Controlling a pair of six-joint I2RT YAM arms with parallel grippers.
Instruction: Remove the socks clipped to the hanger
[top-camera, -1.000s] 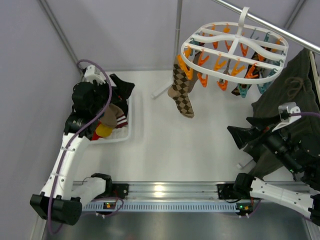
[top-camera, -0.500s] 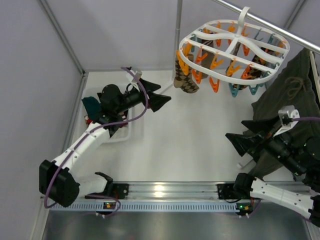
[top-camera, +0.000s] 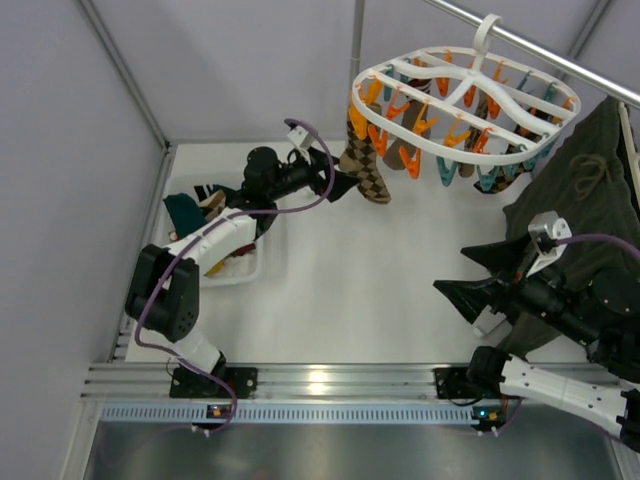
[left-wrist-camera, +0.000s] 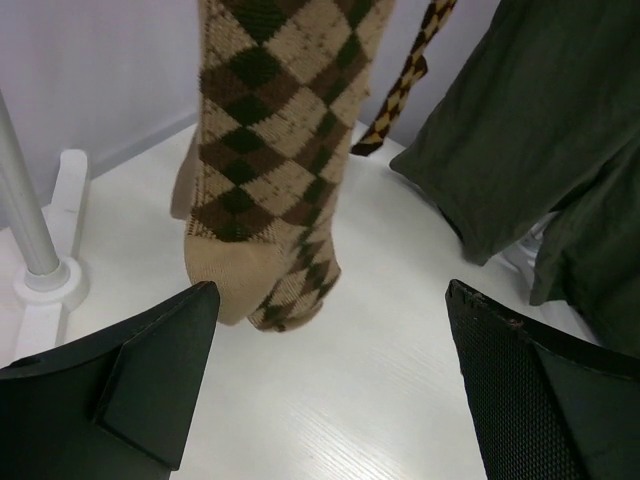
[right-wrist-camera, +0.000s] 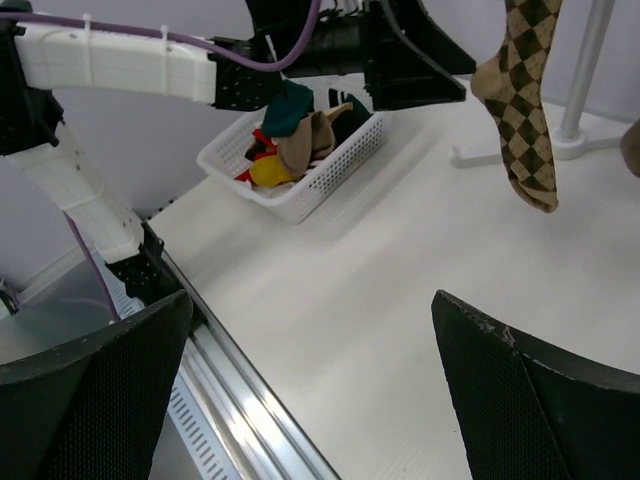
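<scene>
The white oval hanger hangs from a metal rail at the top right, with orange and teal clips under it. A brown argyle sock hangs from its left edge; it also shows in the left wrist view and the right wrist view. More socks hang among the clips. My left gripper is open just left of the argyle sock's toe, not touching it; its jaws stand wide apart. My right gripper is open and empty over the table at the right.
A white basket at the left holds several removed socks, also seen in the right wrist view. A dark green garment hangs at the right. A white stand base and pole are behind the argyle sock.
My left arm swung from the basket across to the argyle sock. The hanger swayed and shifted a little left. My right gripper moved slightly left and back.
</scene>
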